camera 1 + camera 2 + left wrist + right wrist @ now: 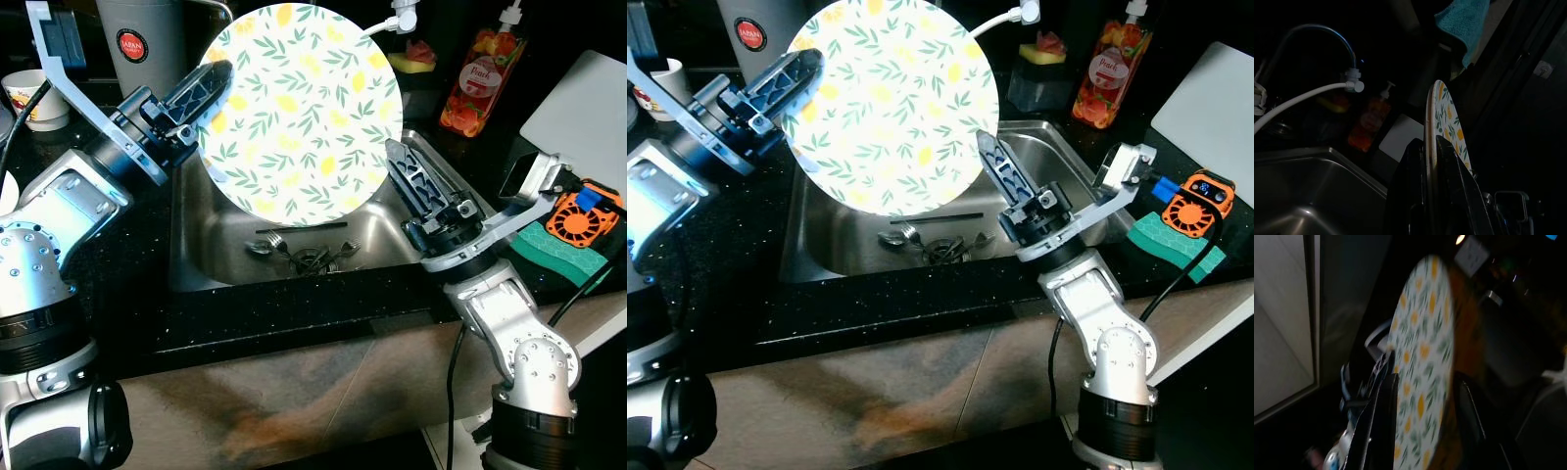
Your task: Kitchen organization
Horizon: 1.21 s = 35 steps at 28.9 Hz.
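Silver arm segments sit closest to the camera, one on each side of the sink (196, 264). Between them hangs the plate (299, 113), round, patterned with yellow lemons and green leaves, held up on edge above the basin and facing the head camera. Its rim on the robot's left is clamped in the left pincer (206, 93); the left wrist view shows the two black fingers (1415, 196) closed either side of the thin edge. At the opposite lower edge, the right pincer (411, 181) stands with its fingers apart, one on each side of the rim in the right wrist view, not visibly gripping. Beneath the plate, forks and other cutlery (304, 255) lie around the drain. Further out on the black tabletop are an orange soap bottle (480, 83), a green sponge (558, 250) with an orange gadget (583, 215) just beside it, a pale board (588, 108), a grey canister (147, 44) and a small cup (29, 98).

Risk, as I judge it: one narrow rim grip carries the whole plate, so any swing could pivot it loose onto the cutlery, or knock it against the right fingers
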### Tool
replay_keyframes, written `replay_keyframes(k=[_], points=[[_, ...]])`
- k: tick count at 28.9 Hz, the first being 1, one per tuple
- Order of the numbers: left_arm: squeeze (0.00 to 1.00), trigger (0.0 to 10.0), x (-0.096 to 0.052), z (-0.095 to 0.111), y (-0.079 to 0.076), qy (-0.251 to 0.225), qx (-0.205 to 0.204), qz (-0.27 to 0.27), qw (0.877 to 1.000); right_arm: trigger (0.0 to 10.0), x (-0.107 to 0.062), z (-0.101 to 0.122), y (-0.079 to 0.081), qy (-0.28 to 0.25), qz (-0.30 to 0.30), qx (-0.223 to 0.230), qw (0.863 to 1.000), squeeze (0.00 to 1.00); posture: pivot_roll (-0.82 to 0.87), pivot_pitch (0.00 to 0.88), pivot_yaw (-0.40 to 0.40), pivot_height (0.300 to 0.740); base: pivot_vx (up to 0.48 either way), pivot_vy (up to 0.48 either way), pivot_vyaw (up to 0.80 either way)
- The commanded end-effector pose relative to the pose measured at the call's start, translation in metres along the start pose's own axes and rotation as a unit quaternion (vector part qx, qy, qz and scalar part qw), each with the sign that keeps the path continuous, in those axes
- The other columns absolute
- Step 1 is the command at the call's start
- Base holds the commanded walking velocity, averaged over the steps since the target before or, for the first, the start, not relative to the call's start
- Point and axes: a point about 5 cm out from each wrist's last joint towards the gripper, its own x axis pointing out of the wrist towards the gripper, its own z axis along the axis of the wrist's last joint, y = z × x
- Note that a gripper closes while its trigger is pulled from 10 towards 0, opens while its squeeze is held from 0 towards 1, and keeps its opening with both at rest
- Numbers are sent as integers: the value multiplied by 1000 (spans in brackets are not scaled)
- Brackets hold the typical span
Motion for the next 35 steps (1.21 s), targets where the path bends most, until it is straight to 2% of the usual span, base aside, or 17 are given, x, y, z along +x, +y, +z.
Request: replay_keyframes(k=[1,4,8,9,10,11,12,15,18,24,25,27,29,31,32,34,35], points=[[0,10000,5,-3,-4,-1,-5,-13,1000,10000,4,-6,8,17,27,6,999,0,71,4,-46,740,0,0,0],[0,10000,6,-5,-6,0,-9,-17,1000,10000,7,-14,9,29,31,16,999,0,71,7,-49,740,0,0,0],[0,10000,8,-10,-9,0,-20,-24,1000,10000,9,-24,2,46,8,13,999,0,75,9,-52,740,0,0,0],[0,10000,9,-12,-9,2,-23,-25,999,5059,10,-24,-6,41,-18,10,999,0,75,9,-52,740,0,0,0],[0,10000,10,-14,-8,3,-24,-22,999,3098,10,-22,-12,37,-34,8,999,0,74,11,-54,740,0,0,0],[0,10000,10,-15,-7,4,-25,-19,999,3098,11,-22,-15,35,-45,7,998,0,74,11,-54,740,0,0,0],[0,10000,11,-18,-5,7,-26,-13,1000,0,11,-20,-20,30,-56,5,998,0,74,13,-55,740,0,0,0],[0,10000,12,-25,-3,18,-26,-5,1000,0,11,-17,-25,22,-67,3,998,0,74,13,-55,740,0,0,0],[0,10000,18,-42,-1,54,-3,4,999,0,13,-13,-33,7,-82,9,997,0,78,21,-55,740,0,0,0],[0,10000,23,-51,5,71,6,26,997,0,12,-12,-40,-4,-94,20,995,0,87,34,-53,740,0,0,0],[0,10000,28,-58,12,83,19,53,995,0,9,-14,-48,-9,-107,30,994,0,93,43,-49,740,0,0,0],[0,10000,28,-58,12,83,19,53,995,0,9,-14,-48,-9,-107,30,994,0,93,43,-49,740,0,0,0],[0,10000,33,-72,23,108,32,94,989,0,5,-18,-57,-13,-128,39,991,0,101,61,-40,740,0,0,0],[0,10000,33,-72,23,108,32,94,989,0,5,-18,-57,-13,-128,39,991,0,101,61,-40,740,0,0,0],[1000,10000,37,-84,27,125,49,118,984,0,1,-21,-65,-20,-147,47,988,0,106,82,-24,740,0,0,0],[1000,10000,38,-86,30,129,50,133,981,0,-1,-22,-67,-23,-152,50,987,0,109,89,-18,740,0,0,0],[0,10000,36,-82,35,123,60,157,978,0,-2,-21,-70,-28,-158,50,986,0,109,100,-10,740,0,0,0]])
